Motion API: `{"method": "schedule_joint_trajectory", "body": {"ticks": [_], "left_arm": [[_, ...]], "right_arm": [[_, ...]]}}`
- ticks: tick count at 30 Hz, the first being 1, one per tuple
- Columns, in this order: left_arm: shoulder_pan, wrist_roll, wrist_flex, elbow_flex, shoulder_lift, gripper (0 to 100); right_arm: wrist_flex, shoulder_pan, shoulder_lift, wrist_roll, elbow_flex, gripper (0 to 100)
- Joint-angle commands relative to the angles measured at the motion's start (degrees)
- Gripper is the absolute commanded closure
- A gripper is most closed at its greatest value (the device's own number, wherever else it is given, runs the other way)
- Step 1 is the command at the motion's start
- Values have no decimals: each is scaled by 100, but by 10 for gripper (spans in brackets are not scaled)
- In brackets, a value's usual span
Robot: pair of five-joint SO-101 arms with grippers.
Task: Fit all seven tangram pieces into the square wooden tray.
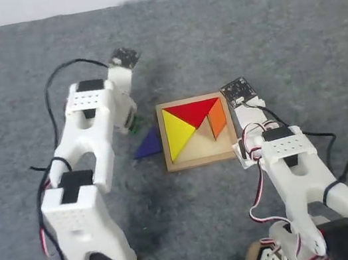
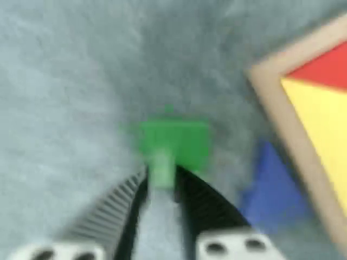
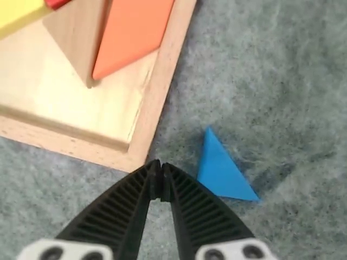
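The square wooden tray (image 1: 201, 161) lies mid-table with a red triangle (image 1: 192, 111), a yellow triangle (image 1: 176, 135) and an orange piece (image 1: 217, 121) inside it. My left gripper (image 2: 161, 174) is closing over the edge of a green piece (image 2: 173, 140) on the carpet, just off the tray's left side. A dark blue triangle (image 2: 274, 184) lies between the green piece and the tray rim (image 2: 282, 119). My right gripper (image 3: 160, 181) is shut and empty, low beside the tray's corner (image 3: 138, 151). A light blue triangle (image 3: 219, 169) lies on the carpet close to its fingertips.
Grey carpet covers the table all around. Part of the tray floor (image 3: 59, 103) is bare wood beside the orange piece (image 3: 133, 32). Cables trail from both arms near their bases.
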Motion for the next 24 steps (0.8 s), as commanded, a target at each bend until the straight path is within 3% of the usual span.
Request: {"method": "schedule_joint_trajectory", "body": {"ticks": [1, 6, 10, 20, 24], "left_arm": [[229, -53, 457, -110, -774, 953], [466, -62, 738, -136, -1257, 874], [273, -53, 404, -145, -1099, 783], [-62, -97, 220, -1613, 835, 779], [-132, -290, 712, -2378, 1618, 782]], "right_arm": [[-101, -48, -207, 62, -62, 991], [-101, -48, -207, 62, -62, 991], [-92, -48, -207, 62, -53, 991], [-92, -40, -207, 62, -53, 991], [-92, -40, -207, 62, -53, 991]]}}
